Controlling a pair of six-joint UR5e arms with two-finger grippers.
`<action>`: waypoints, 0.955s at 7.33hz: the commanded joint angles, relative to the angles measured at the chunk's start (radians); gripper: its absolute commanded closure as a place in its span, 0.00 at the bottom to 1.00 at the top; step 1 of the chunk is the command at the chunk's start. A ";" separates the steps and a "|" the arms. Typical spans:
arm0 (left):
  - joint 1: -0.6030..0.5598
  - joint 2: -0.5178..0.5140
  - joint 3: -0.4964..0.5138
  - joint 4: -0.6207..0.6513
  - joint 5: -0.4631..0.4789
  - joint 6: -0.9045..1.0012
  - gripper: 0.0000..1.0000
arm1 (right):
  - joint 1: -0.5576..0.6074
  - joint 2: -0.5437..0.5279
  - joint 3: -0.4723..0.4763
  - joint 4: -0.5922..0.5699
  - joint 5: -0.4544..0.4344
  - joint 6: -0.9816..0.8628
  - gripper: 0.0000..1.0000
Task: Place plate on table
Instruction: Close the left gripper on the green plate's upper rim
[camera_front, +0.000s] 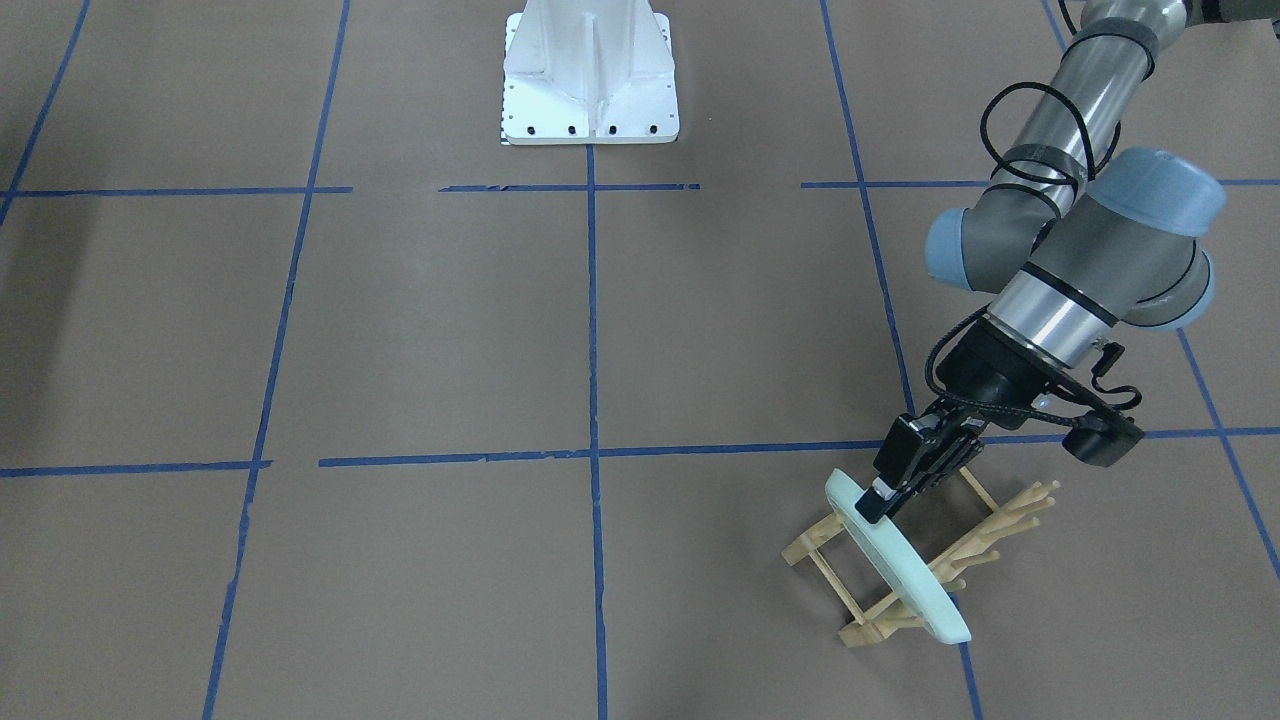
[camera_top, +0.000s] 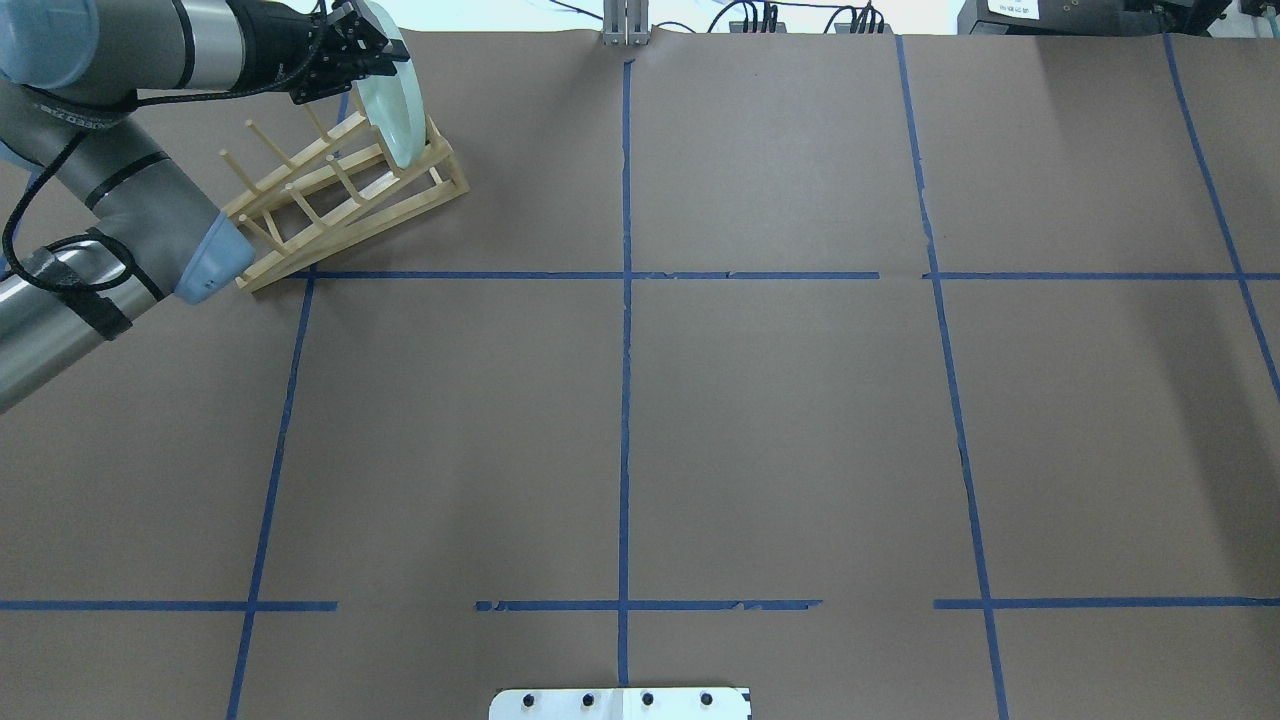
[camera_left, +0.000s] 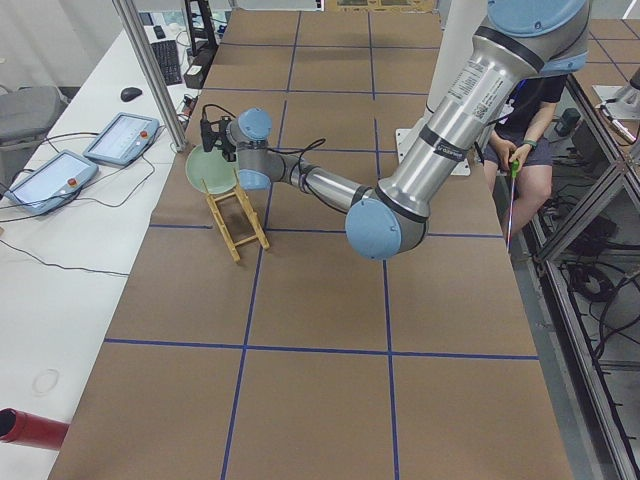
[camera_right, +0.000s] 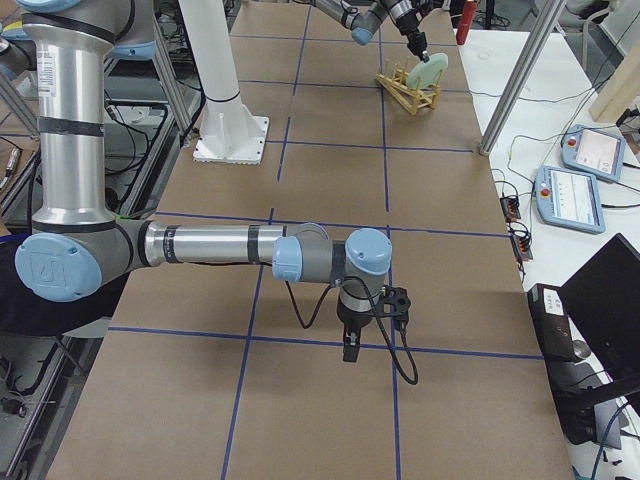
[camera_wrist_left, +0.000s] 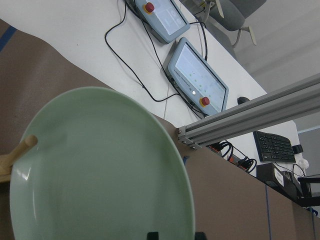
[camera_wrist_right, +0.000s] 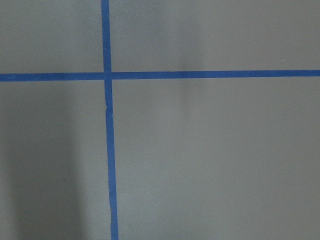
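Note:
The pale mint-green plate stands on edge in the light wooden peg rack on the brown table. In the overhead view the plate leans at the rack's far end, in the table's far left corner. My left gripper is closing on the plate's top rim, one finger on each face; it also shows from above. The lower left of the left wrist view is filled by the plate. My right gripper hangs low over the table's other end; I cannot tell whether it is open.
The white bolted base stands at the robot's side of the table. Beyond the table edge next to the rack are an aluminium post, teach pendants and cables. Blue tape lines cross the table under the right wrist.

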 joint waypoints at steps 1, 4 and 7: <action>-0.001 0.002 0.000 -0.024 -0.001 -0.008 0.96 | 0.001 0.000 0.000 0.000 0.000 -0.001 0.00; -0.009 0.005 -0.007 -0.064 -0.006 -0.034 1.00 | 0.001 0.000 0.000 0.000 0.000 0.000 0.00; -0.059 0.005 -0.026 -0.079 -0.032 -0.044 1.00 | 0.002 0.000 0.000 -0.001 0.000 0.000 0.00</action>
